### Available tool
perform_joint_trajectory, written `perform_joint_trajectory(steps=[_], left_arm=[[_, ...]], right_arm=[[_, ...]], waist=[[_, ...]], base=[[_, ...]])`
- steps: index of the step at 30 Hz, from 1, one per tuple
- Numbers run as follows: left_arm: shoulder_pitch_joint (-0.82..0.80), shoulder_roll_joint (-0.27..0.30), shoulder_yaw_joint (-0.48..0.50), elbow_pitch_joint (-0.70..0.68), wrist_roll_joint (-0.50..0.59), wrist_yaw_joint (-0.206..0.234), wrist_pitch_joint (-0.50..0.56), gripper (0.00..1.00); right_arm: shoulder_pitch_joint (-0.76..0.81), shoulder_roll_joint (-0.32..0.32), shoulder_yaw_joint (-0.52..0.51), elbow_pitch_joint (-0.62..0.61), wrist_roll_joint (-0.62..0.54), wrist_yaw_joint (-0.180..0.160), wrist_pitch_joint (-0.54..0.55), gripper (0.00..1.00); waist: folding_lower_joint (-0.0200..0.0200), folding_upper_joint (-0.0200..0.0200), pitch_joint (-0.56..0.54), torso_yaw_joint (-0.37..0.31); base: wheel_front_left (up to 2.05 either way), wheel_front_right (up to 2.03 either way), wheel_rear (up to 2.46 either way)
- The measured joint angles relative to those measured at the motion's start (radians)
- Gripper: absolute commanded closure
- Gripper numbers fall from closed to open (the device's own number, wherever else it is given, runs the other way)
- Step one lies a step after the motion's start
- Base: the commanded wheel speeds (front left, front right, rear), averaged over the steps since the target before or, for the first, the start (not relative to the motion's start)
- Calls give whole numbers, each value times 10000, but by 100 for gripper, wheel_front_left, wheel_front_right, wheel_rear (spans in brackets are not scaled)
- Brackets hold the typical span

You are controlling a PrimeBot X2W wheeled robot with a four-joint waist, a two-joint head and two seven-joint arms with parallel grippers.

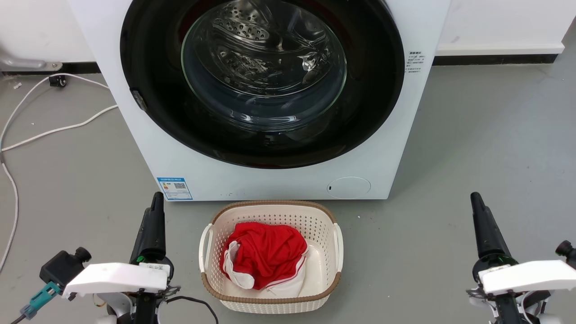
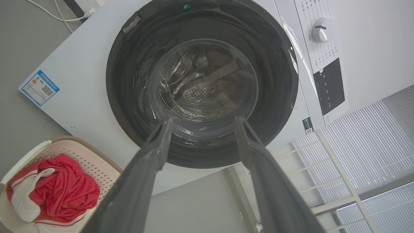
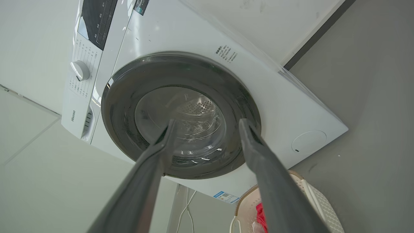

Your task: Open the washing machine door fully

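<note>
Floor and wall: grey floor [image 1: 472, 135] meeting a white wall [image 1: 495, 22] with a dark skirting strip.
Washing machine: the white front-loading washing machine [image 1: 270, 180] stands against the wall, straight ahead in the head view.
Door: the washing machine door [image 1: 148, 67] is shut, its glossy black rim lying flat on the machine's front. The perforated steel drum shows through its clear domed glass [image 1: 263, 67].
Basket: a cream plastic basket [image 1: 270, 209] sits on the floor just in front of the machine, between the two arms.
Garment: a red and white garment [image 1: 265, 254] lies crumpled inside the basket.
Left gripper: the left gripper [image 2: 202, 121] hangs low beside the basket, fingers spread apart, nothing between them. It points at the door but is well short of it.
Right gripper: the right gripper [image 3: 208, 123] is on the basket's other side, fingers likewise parted and empty, clear of the machine.
Cables: white cables [image 1: 58, 128] trail over the floor to the machine's left.
Sticker: a blue label [image 1: 174, 188] sits low on the front's left corner.
Cap: a small round cap [image 1: 348, 187] is set low at the right.
Dial: a white dial [image 2: 321, 29] is on the control strip above the door.
</note>
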Motion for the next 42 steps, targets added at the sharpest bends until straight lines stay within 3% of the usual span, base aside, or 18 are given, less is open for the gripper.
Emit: perform_joint_trajectory(steps=[14,42], left_arm=[[117,2,-341,-355,2966,222,-458,0],[262,84,-681,-251,6803,341,-1214,0]], right_arm=[[203,0,349,-153,-3396,0,-483,0],[385,0,401,-364,-7231,2,-840,0]], waist=[[0,0,-4,-19],[0,0,-15,-24]], base=[[0,0,0],[0,0,0]])
